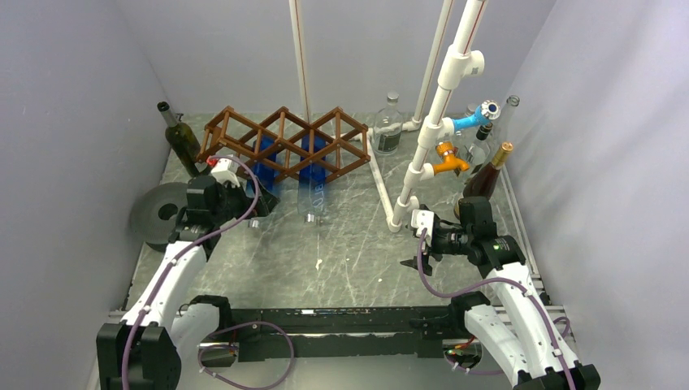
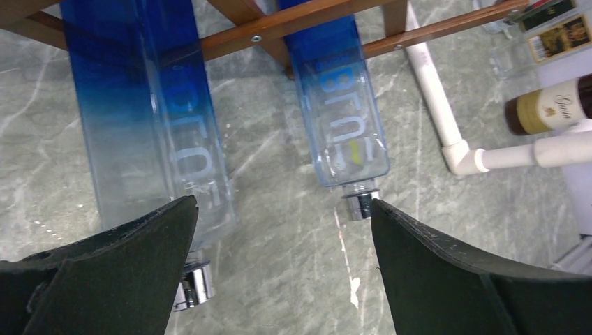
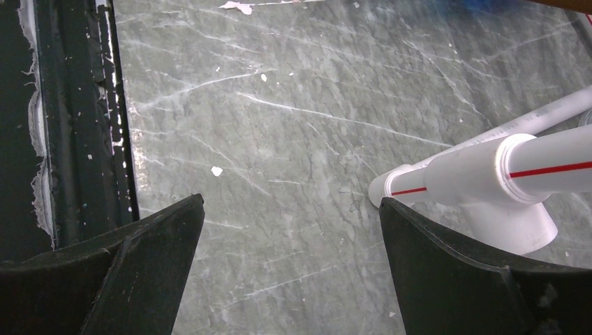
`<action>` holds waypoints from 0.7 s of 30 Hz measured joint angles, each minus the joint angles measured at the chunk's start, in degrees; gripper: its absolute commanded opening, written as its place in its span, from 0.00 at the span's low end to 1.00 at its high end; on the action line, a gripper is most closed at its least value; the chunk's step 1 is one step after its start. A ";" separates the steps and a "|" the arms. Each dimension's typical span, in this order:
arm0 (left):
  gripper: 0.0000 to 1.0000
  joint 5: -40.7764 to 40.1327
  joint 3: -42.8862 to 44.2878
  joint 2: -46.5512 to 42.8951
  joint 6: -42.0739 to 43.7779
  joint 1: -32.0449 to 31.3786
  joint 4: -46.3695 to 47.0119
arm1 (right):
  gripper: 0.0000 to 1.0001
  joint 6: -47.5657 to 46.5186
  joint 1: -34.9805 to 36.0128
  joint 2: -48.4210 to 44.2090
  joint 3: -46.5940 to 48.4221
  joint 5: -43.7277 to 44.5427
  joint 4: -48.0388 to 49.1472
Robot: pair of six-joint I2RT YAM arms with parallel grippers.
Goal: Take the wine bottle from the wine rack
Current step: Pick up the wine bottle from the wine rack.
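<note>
The wine rack [image 1: 282,140] at the far edge of the tabletop [image 1: 349,244] holds a left blue bottle [image 2: 146,105] and a right blue bottle [image 2: 342,105]; the left end effector [image 2: 283,201] and the right end effector [image 3: 291,201] are released.

Left pincer [image 2: 283,201], right pincer [image 3: 290,199]: both agape

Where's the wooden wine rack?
In the overhead view, the wine rack stands back left on the table, a dark green bottle at its left end, the left gripper before it.

Overhead; wrist views close, probably downward
</note>
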 measured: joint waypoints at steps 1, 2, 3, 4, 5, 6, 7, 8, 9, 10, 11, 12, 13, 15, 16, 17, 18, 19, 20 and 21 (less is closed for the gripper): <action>1.00 -0.35 0.00 0.33 0.44 0.00 -0.04 | 1.00 0.00 0.00 0.02 0.00 0.00 0.00; 0.99 -1.11 0.00 0.59 0.83 0.00 -0.07 | 1.00 0.00 0.00 0.00 0.00 0.00 0.00; 0.99 -1.81 0.00 0.66 1.11 0.00 -0.13 | 1.00 0.00 0.00 0.00 0.00 0.00 0.00; 0.99 -2.75 0.00 0.66 1.57 0.00 -0.17 | 1.00 0.00 0.00 0.02 0.00 0.02 0.00; 0.99 -3.69 0.00 0.57 1.99 0.00 -0.11 | 1.00 0.00 0.00 0.02 0.00 0.00 0.00; 0.99 -4.81 0.00 0.44 2.40 0.00 -0.02 | 1.00 0.00 0.00 0.02 0.00 0.00 0.00; 0.99 -5.81 -0.04 0.26 2.78 0.00 0.04 | 1.00 0.00 0.00 0.00 0.00 0.00 0.00; 0.99 -6.82 -0.26 -0.07 3.19 0.00 0.28 | 1.00 0.00 0.00 0.02 0.00 0.00 0.02; 1.00 -7.87 -0.72 -0.68 3.54 0.02 0.70 | 1.00 0.00 0.00 0.02 0.00 0.00 0.00; 0.99 -9.09 -1.22 -1.29 3.91 0.00 1.09 | 1.00 0.00 0.00 0.00 0.00 0.00 0.00; 0.99 -9.97 -1.64 -1.73 4.26 0.02 1.53 | 1.00 0.00 0.00 0.00 0.00 0.00 0.00; 0.99 -10.97 -2.10 -2.10 4.66 0.02 2.01 | 1.00 -0.02 0.00 0.00 0.00 0.00 0.00; 1.00 -11.37 -2.43 -2.14 4.83 0.26 2.69 | 1.00 -0.02 0.00 0.00 0.00 0.00 0.00; 0.99 -10.95 -2.62 -1.49 4.83 1.53 3.72 | 1.00 -0.02 0.00 0.02 0.00 0.00 0.00; 1.00 -10.29 -2.62 -0.90 4.76 2.78 4.52 | 1.00 -0.02 0.00 0.02 0.00 0.00 0.00; 1.00 -9.38 -2.62 -0.15 4.57 4.28 5.38 | 1.00 -0.02 0.00 0.02 0.00 0.00 0.00; 1.00 -8.09 -2.62 0.87 4.11 6.14 6.43 | 1.00 -0.02 0.00 0.00 0.00 0.00 0.00; 1.00 -6.80 -2.62 2.12 3.52 8.00 7.52 | 1.00 -0.02 0.00 0.00 0.00 0.00 0.00; 1.00 -5.68 -2.62 3.39 3.04 9.49 8.44 | 1.00 -0.02 0.00 0.02 0.00 0.00 0.00; 0.99 -4.61 -2.62 4.74 2.58 10.67 9.29 | 1.00 -0.02 0.00 0.02 0.00 0.00 0.00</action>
